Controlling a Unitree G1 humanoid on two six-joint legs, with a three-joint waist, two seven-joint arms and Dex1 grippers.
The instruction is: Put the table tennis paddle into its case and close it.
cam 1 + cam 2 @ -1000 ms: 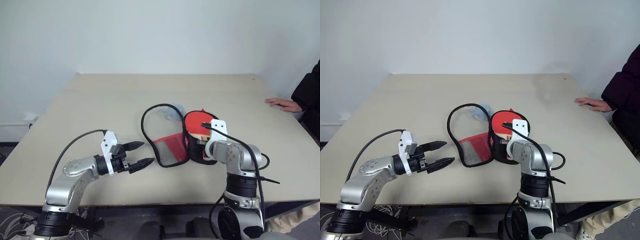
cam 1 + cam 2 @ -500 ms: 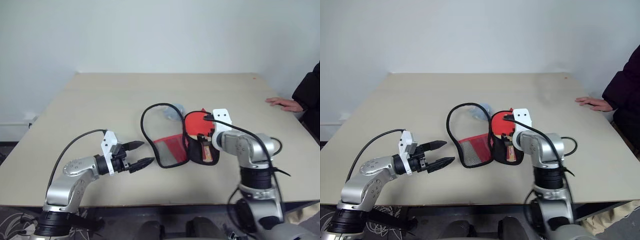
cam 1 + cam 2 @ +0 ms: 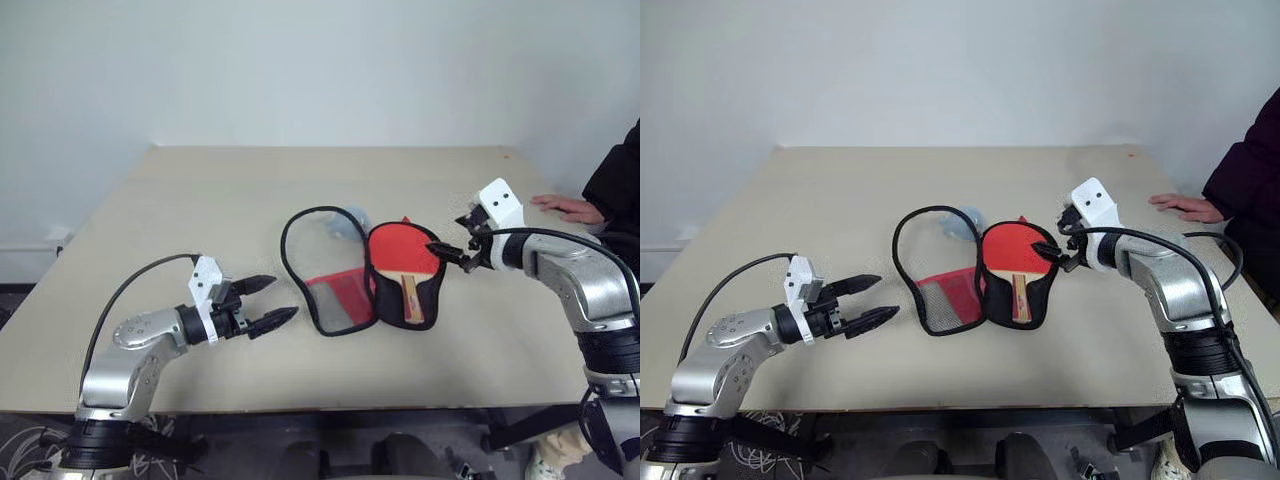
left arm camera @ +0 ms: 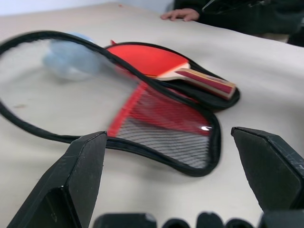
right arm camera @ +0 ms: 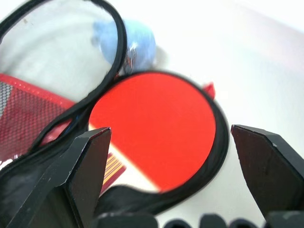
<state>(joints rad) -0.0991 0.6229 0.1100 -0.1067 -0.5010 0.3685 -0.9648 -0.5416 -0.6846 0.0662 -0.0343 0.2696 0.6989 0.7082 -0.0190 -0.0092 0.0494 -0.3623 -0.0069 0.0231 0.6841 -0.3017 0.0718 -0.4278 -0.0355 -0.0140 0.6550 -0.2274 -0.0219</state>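
The table tennis paddle lies red face up in the black lower half of the case, its wooden handle pointing toward me. The case's lid is folded out to the left, a black rim loop with a red mesh panel. My right gripper hovers open just right of the paddle's face, above the table, holding nothing. My left gripper stands open and empty left of the mesh panel, apart from it. The left wrist view shows the paddle beyond the mesh.
A pale blue-grey lump sits on the tan table behind the lid's loop. A person's hand rests on the table's far right edge, with a dark sleeve beside it.
My right gripper has let go of the paddle's handle, opened, and swung up and to the right off the case. The paddle stays in the case. The left gripper drifted slightly left.
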